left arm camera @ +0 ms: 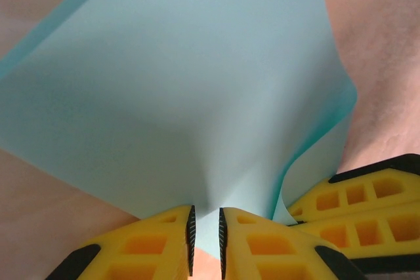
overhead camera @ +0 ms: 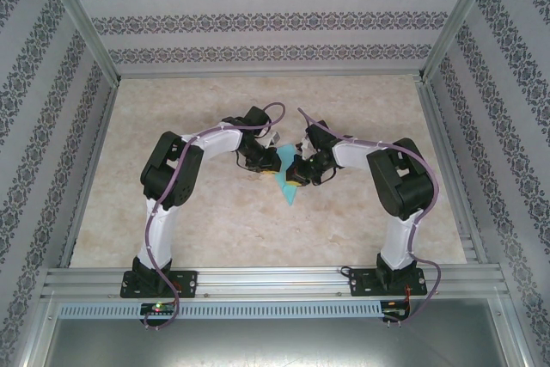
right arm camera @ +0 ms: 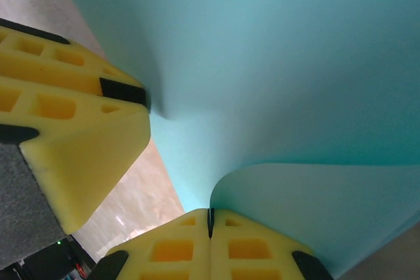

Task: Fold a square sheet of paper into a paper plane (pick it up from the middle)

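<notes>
Left wrist | left gripper (left arm camera: 205, 227) straddles paper (left arm camera: 177, 83) | right gripper (left arm camera: 314, 209) grips adjacent edge

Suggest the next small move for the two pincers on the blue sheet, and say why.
Probably carry the right pincer a little toward the left pincer, laying its curled flap over the rest of the square sheet of paper. The right pincer pinches the sheet close to the part-open left one, and the paper bends between them in a soft curl, not a crease.
</notes>
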Controlling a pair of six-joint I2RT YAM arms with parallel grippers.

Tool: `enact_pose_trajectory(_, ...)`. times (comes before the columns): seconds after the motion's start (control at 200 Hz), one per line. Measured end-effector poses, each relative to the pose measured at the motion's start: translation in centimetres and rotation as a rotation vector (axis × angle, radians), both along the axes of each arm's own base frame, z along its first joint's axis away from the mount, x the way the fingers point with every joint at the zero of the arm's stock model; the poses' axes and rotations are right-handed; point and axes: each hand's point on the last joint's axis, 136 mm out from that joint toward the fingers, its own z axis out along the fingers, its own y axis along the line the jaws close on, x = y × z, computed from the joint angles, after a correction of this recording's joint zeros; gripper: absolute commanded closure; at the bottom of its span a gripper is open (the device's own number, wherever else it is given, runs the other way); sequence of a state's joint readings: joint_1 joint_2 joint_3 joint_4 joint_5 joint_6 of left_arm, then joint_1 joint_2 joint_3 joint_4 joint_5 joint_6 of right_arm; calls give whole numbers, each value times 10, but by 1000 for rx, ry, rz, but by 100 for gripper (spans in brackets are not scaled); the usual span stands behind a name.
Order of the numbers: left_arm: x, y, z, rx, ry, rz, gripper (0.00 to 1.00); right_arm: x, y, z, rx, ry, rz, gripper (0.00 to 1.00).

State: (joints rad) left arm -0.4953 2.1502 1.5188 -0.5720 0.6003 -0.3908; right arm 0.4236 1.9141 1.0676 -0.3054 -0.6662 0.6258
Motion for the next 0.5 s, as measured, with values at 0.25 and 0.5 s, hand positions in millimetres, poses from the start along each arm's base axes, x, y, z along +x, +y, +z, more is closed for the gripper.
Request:
enact_pose_trajectory(0.25,0,0,0,0,-2,-3,79,4,3,0,-20,-6,3,95)
enact_pose_trajectory(0.5,0,0,0,0,-3,-5,79,4,3,-3,-30,0,4,95)
